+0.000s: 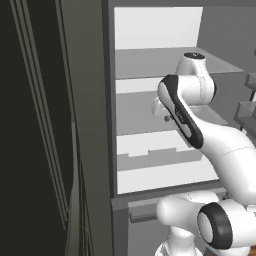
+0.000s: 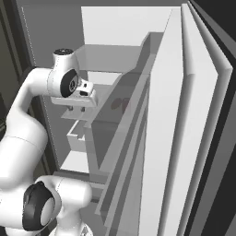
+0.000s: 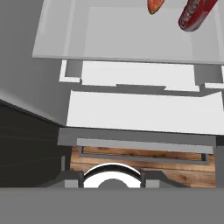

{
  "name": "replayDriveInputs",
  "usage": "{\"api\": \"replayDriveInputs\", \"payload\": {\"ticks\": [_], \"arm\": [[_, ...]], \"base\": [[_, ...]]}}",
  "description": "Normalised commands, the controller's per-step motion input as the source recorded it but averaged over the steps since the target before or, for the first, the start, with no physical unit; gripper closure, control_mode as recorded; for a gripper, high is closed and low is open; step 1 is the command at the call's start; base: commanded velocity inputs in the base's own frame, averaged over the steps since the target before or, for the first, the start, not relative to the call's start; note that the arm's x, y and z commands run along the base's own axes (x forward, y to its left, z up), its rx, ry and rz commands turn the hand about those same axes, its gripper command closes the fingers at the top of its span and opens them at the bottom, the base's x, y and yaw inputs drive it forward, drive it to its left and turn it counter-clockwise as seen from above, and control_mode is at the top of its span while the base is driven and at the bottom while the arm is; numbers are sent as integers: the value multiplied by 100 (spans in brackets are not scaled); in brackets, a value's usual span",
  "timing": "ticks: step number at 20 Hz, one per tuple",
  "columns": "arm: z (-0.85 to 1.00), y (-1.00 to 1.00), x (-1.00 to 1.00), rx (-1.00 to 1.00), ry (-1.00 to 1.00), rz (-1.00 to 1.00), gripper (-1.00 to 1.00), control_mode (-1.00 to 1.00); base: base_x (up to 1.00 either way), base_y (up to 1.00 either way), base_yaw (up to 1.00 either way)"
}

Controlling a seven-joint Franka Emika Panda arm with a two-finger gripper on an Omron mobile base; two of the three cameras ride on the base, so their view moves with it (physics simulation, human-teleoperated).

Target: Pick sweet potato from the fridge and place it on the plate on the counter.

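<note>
While the gripper hangs inside the open fridge, the sweet potato lies on a shelf ahead of it, at the far top edge of the hand view and a little to the right of centre. A red can lies just beside it, further right. Its long axis I cannot tell, because the frame cuts it. The fingers stand wide apart. I judge the gripper must reach forward, slightly right.

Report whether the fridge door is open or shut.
Open. The fridge shows its white inner walls and shelves, the door swung aside, and the sweet potato lies on a shelf.
</note>
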Motion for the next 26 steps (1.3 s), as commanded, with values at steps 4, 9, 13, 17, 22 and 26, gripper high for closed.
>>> {"api": "replayDriveInputs", "payload": {"ticks": [4,9,13,17,22,26], "arm": [[-27,0,0,0,-2,0,-100,-100],[-46,0,0,0,-7,0,-100,-100],[-53,0,-1,0,-10,0,-100,-100],[-47,0,-1,0,-15,0,-100,-100],[-17,-1,0,0,-14,0,-100,-100],[-6,0,0,-1,-17,0,-100,-100]], "base": [[0,0,0],[0,0,0],[0,0,0],[0,0,0],[0,0,0],[0,0,0]]}}
